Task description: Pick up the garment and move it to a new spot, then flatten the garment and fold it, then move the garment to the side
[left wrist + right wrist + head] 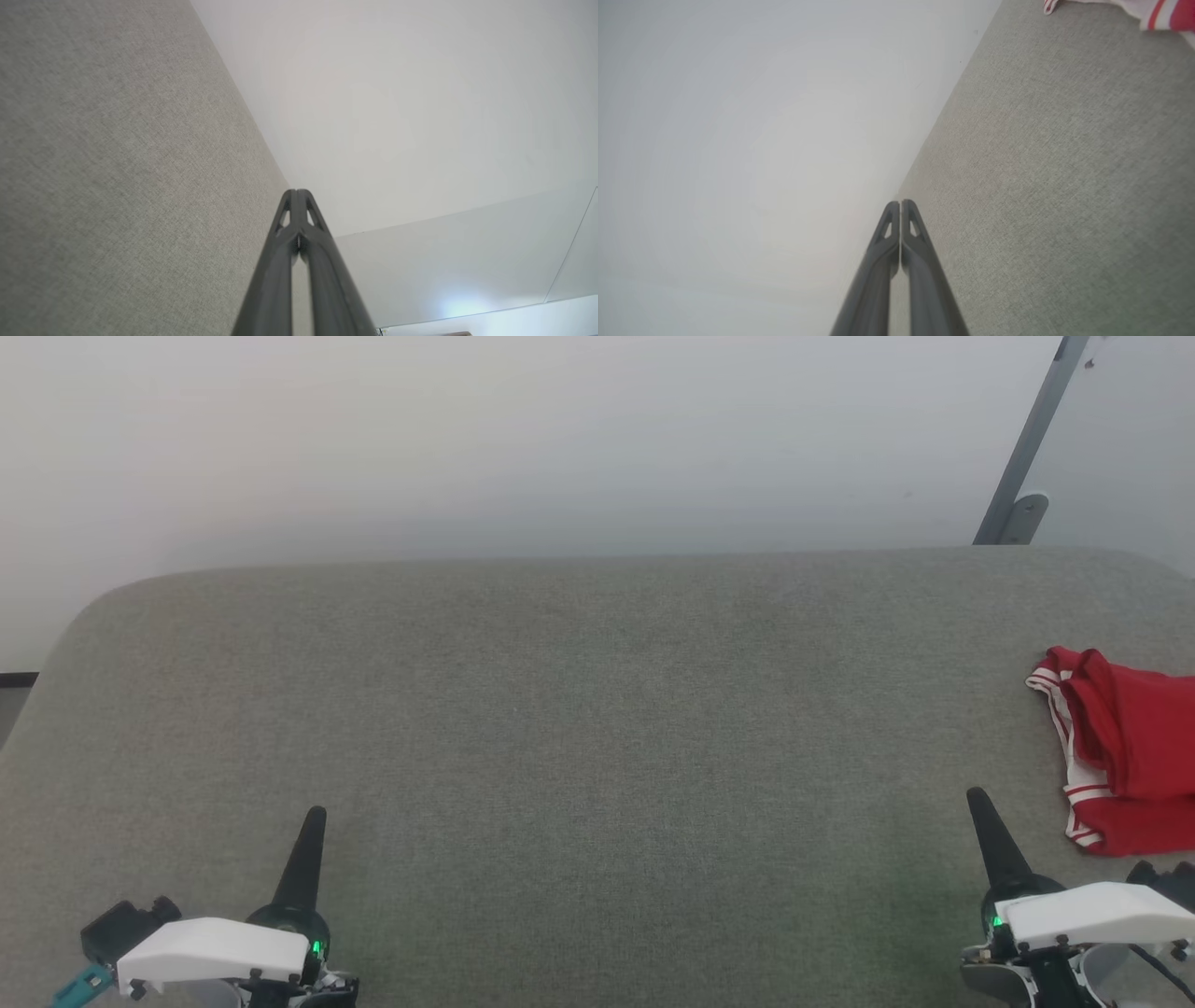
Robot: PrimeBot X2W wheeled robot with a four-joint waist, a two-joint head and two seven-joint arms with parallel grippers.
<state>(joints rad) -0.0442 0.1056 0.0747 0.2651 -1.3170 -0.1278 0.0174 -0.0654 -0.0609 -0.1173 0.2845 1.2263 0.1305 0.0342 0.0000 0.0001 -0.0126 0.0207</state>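
1. Red with white striped trim, the garment point(1134, 747) lies in a compact, layered bundle at the far right margin of the grey woven surface point(597, 728). The head view's border cuts part of it off, and no lettering or number can be made out.
2. At the lower left, the left gripper point(316, 814) has its two dark fingers pressed tip to tip with nothing between them. It is well apart from the garment.
3. The right gripper point(977, 795) is clenched on nothing in the same way. It sits near the garment's closest corner but clear of it. Its wrist view has a scrap of striped cloth in the top right corner, apart from the fingertips.
4. My judgement on progress: a bundle parked at the side with both arms free and empty fits the closing stage — moved, flattened, folded, set aside. The layers look loose rather than crisp, though, so it could equally be a crumpled shirt not yet picked up. From this moment alone I cannot settle which.
5. If it is the second case, everything is left to do, and the right arm is the one within easy reach.
6. As for holders — the grey surface is the one thing bearing anything, and what it bears is the garment, at its right edge.
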